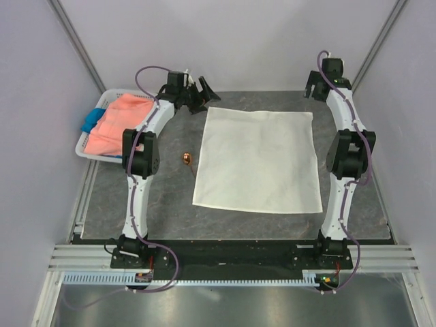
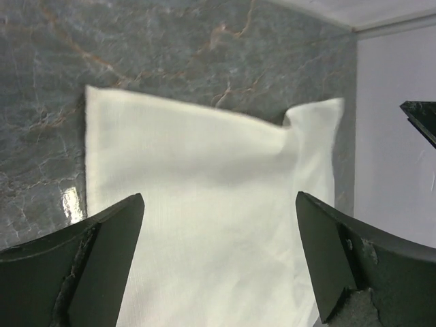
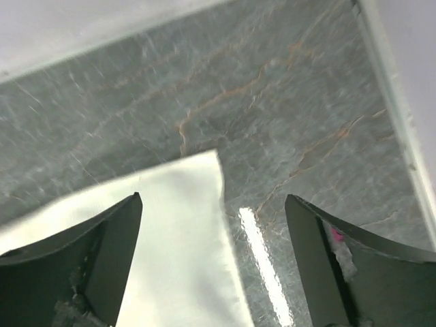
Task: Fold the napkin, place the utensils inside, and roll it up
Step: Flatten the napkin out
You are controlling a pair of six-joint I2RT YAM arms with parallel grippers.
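While the napkin (image 1: 257, 160) lies spread flat on the desk (image 1: 136, 197), the left end effector (image 2: 219, 197) hangs near its far left corner, jaws wide apart, holding nothing. Near the napkin's far right corner, the right end effector (image 3: 212, 198) is likewise spread wide and empty. Just left of the napkin lies the spoon (image 1: 187, 159). Farther left, a basket (image 1: 82, 146) holds pink and blue cloths.

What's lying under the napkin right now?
The grey table shows around the flat napkin; nothing bulges. The spoon lies at its left edge, handle end possibly tucked under, hidden.
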